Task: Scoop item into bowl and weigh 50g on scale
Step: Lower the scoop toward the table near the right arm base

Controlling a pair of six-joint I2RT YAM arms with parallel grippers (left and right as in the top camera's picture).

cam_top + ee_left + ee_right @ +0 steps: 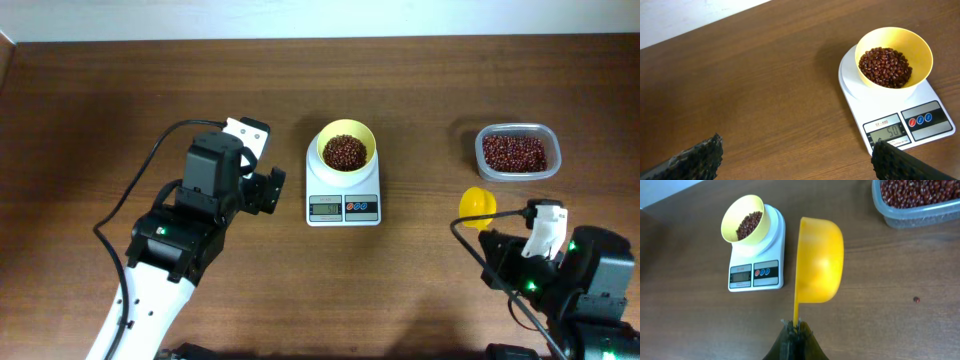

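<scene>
My left claw (270,190) hung with its fingers (702,156) spread wide and nothing between them, well above the bare table (765,75). Ahead of it and off to its right sat the scale (935,125), well clear of the fingertips. The bowl (920,55) stood on the scale's platform, on the far side from that claw. The beans (885,67) were heaped in the bottom of the bowl, well below the rim. On the display (887,131) I read 50, as far as I could make out.

My right claw (795,330) was pressed together on the thin handle of the scoop (820,260). The scoop's cup stuck straight out beyond the fingertips, turned on its edge so that I saw its rounded back. From that claw the scale and bowl lay ahead and to the left, apart from the scoop. The tub (920,210) of beans lay ahead and to the right, near the cup but not touching it. One stray bean (915,299) lay on the table to the right of the claw.
</scene>
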